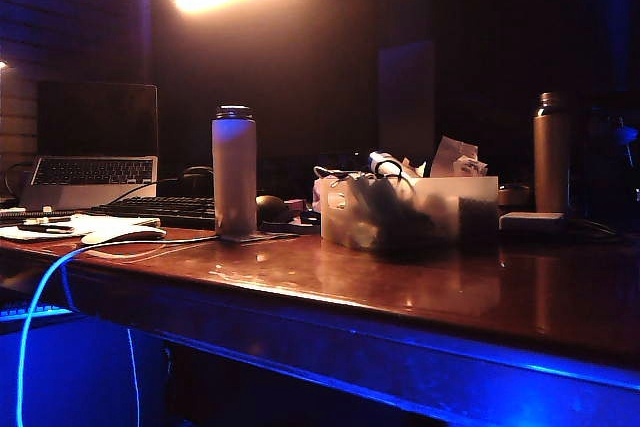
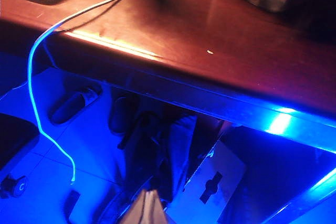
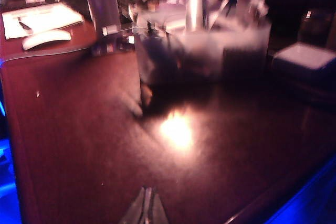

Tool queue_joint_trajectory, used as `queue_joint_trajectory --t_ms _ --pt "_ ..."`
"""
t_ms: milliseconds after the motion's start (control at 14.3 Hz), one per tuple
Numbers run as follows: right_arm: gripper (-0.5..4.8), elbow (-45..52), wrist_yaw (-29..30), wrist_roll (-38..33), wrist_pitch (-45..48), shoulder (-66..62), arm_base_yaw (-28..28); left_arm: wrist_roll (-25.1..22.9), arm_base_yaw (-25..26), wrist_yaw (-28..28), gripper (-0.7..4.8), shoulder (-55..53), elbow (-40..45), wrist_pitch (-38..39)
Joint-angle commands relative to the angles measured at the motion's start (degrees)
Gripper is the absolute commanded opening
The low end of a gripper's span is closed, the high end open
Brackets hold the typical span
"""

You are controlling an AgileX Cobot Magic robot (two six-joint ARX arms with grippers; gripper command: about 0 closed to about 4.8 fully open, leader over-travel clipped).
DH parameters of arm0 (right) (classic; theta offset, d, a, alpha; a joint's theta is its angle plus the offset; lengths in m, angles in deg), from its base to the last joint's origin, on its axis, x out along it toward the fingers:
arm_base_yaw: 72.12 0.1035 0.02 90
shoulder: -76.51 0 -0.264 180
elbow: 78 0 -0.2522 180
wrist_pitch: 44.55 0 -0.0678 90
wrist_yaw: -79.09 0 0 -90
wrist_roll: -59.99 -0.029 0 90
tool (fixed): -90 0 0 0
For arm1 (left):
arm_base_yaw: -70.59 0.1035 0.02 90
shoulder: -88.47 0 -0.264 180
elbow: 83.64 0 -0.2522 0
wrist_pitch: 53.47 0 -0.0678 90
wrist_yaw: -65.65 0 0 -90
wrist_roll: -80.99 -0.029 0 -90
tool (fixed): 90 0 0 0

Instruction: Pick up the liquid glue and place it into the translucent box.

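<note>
The liquid glue (image 1: 384, 163), a slim pale tube with a dark band, rests on top of the clutter in the translucent box (image 1: 420, 215) at the middle of the table. In the right wrist view the tube (image 3: 194, 4) sticks up out of the frosted box (image 3: 210, 51). My right gripper (image 3: 147, 195) is shut and empty, low over the bare brown tabletop well in front of the box. My left gripper (image 2: 149, 196) is shut and empty too, off the table's front edge with the floor behind it. Neither gripper shows in the exterior view.
A tall white flask (image 1: 234, 172) stands left of the box. A brownish metal bottle (image 1: 551, 152) and a flat grey block (image 1: 532, 221) are to its right. A laptop (image 1: 95, 142), keyboard (image 1: 160, 209) and white mouse (image 1: 122, 235) fill the left. A glowing cable (image 2: 37, 77) hangs over the edge.
</note>
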Motion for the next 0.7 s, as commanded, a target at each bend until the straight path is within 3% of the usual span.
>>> queue_joint_trajectory --t_ms 70,280,700 --pt "-0.01 0.2 -1.7 0.2 -0.7 0.1 -2.2 -0.1 0.0 0.2 -0.05 0.0 -0.1 -0.3" --pt "-0.01 0.2 -1.7 0.2 -2.6 0.1 -5.0 0.0 0.0 0.2 -0.05 0.0 -0.1 -0.3" --pt "-0.01 0.2 -1.5 0.2 -2.6 0.1 -5.0 -0.1 0.0 0.2 -0.05 0.0 -0.1 -0.3"
